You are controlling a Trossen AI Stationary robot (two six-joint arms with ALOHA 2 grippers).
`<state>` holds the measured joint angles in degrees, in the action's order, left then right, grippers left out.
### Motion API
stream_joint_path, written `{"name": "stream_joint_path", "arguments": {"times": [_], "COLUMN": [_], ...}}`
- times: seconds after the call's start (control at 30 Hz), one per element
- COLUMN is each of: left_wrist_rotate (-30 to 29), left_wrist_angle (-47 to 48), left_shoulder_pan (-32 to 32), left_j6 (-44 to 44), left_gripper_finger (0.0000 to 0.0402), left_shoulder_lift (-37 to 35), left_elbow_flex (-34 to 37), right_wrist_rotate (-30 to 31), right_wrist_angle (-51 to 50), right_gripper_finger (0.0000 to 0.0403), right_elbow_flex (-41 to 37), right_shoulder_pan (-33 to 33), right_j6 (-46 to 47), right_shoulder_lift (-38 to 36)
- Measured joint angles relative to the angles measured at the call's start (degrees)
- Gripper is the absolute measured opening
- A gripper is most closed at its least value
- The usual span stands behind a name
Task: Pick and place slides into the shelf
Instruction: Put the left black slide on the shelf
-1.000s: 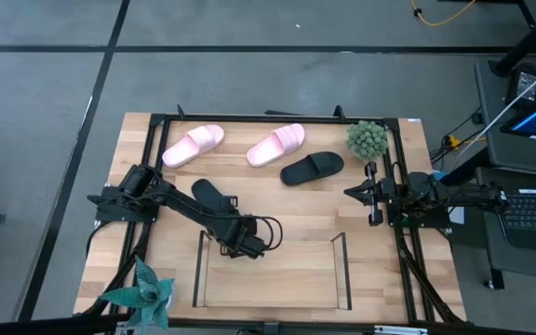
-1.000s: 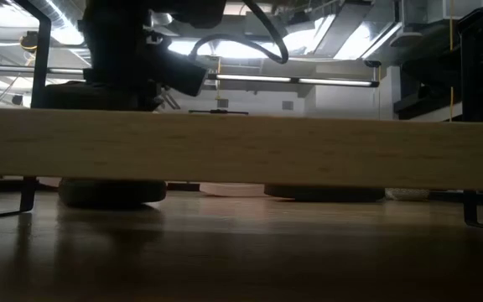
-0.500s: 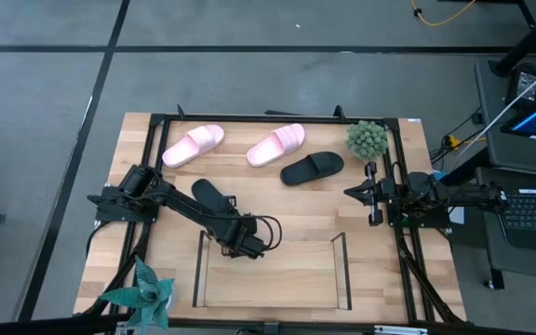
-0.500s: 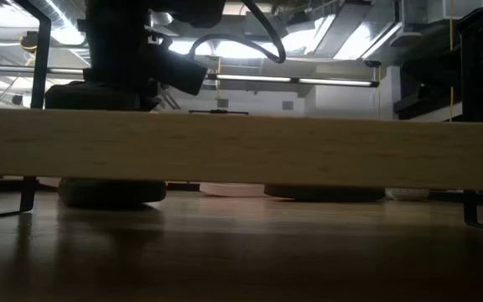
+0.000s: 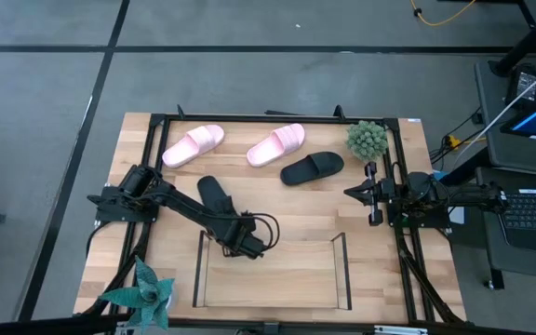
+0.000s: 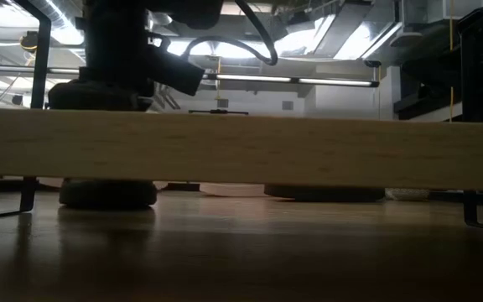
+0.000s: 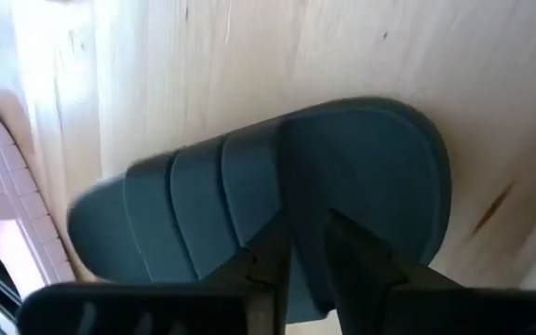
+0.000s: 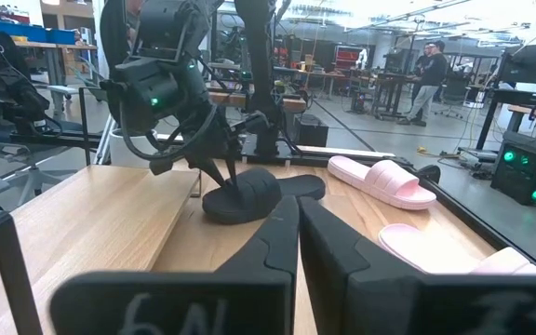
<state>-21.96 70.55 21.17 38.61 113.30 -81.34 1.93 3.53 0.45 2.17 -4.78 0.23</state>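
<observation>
My left gripper [image 5: 232, 226] grips one black slide [image 5: 214, 197] just beyond the shelf's far-left corner. The second black slide [image 5: 312, 167] lies flat on its sole at mid-table. Both pink slides [image 5: 194, 145] [image 5: 275, 145] lie flat on their soles near the far edge. The shelf [image 5: 273, 279], thin black wire over a light wooden base, stands at the near edge, and its board [image 6: 309, 151] crosses the low view. My right gripper [image 5: 372, 195] waits shut over the table's right side. My left gripper [image 7: 291, 244] pinches the black slide's strap at its edge [image 7: 282, 186], the fingers [image 8: 220, 175] slanting down from above on the shelf side. The slide [image 8: 249, 197] stays level and low. I cannot tell whether its sole [image 6: 107, 195] touches the table.
A round green plant [image 5: 368, 138] stands at the far right and a teal spiky plant [image 5: 147, 293] at the near-left corner. A black frame [image 5: 249, 118] rims the table. Bare wood lies between the shelf and the slides.
My left gripper has drifted slightly toward the table's left, closing somewhat. The black slide it holds has turned about: its free end has swung toward the far edge, so it lies more near-to-far than before.
</observation>
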Motion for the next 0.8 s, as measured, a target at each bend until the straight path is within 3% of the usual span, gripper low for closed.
{"name": "stream_joint_path", "arguments": {"times": [0.3,0.5,0.8], "left_wrist_rotate": [-0.3,-4.7,-1.1], "left_wrist_angle": [-0.1,0.8,0.8], "left_shoulder_pan": [0.0,0.0,0.1], "left_j6": [0.3,0.3,0.3], "left_gripper_finger": [0.0095,0.0136,0.0161], "left_shoulder_lift": [0.0,0.0,0.0], "left_elbow_flex": [0.0,0.0,0.0], "right_wrist_rotate": [0.0,0.0,0.0], "right_wrist_angle": [0.0,0.0,-0.9], "right_gripper_finger": [0.0017,0.0017,0.0017], "right_elbow_flex": [0.0,0.0,0.0], "right_shoulder_pan": [0.0,0.0,0.0], "right_j6": [0.0,-0.2,-0.4], "right_shoulder_lift": [0.0,0.0,0.0]}}
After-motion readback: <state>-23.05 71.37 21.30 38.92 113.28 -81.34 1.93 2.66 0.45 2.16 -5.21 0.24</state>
